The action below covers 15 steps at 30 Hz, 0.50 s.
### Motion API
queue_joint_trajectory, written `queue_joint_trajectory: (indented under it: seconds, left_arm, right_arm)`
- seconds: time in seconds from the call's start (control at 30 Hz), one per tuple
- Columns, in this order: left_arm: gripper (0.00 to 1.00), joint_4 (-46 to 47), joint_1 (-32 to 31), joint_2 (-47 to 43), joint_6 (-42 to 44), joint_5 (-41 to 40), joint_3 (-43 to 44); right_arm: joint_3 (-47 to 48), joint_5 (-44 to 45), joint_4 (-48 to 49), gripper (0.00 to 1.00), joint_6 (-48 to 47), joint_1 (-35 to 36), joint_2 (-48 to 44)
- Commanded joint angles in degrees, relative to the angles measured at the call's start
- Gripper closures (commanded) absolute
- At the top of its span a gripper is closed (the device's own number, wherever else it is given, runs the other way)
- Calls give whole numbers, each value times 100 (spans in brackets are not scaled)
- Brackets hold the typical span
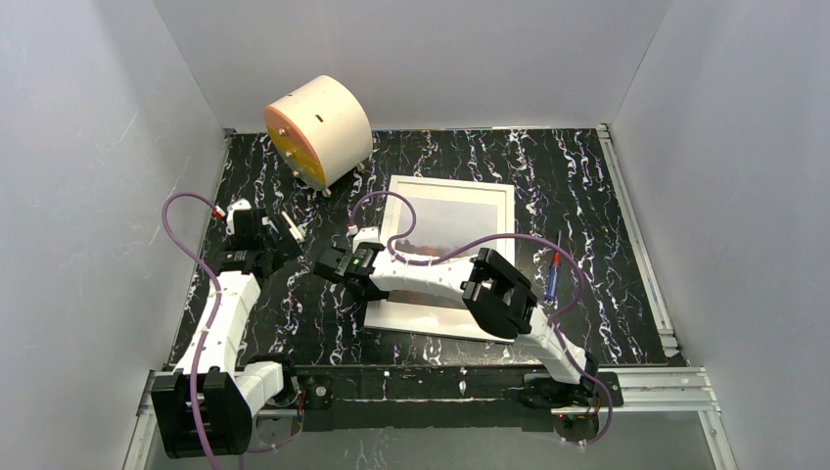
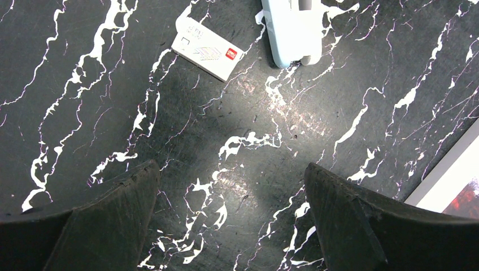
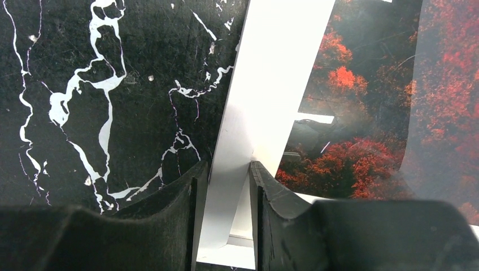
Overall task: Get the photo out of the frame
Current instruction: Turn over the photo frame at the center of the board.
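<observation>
The frame [image 1: 452, 180] lies flat at mid-table, white rimmed, with the photo [image 1: 458, 217] of red-orange trees and grey mist inside it. My right gripper [image 1: 365, 291] reaches across the frame to its near-left edge. In the right wrist view, the white frame edge [image 3: 265, 84] runs between the two fingers of that gripper [image 3: 229, 175], which have closed in on it from both sides; the photo [image 3: 367, 113] shows under reflective glazing just to the right. My left gripper [image 2: 231, 175] hovers wide open over bare table left of the frame [image 2: 446, 180], holding nothing.
A cream cylinder with an orange face [image 1: 318, 127] stands at the back left. A small white card [image 2: 208, 55] lies near the left gripper. A pen [image 1: 554, 274] rests right of the frame. Grey walls enclose the black marbled table [image 1: 587, 176].
</observation>
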Motion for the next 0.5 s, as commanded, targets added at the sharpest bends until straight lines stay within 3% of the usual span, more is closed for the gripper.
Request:
queue_joint_trajectory:
  seconds: [0.0, 0.27, 0.47]
  left_arm:
    - [2, -48, 28, -53, 20, -50, 105]
    - [2, -32, 28, -60, 33, 10, 107]
    - [2, 84, 29, -107, 312, 734, 104]
  right_arm:
    - [162, 203, -154, 60, 281, 56, 143]
    - [357, 219, -236, 68, 340, 100, 277]
    - [313, 86, -123, 79, 352, 118, 123]
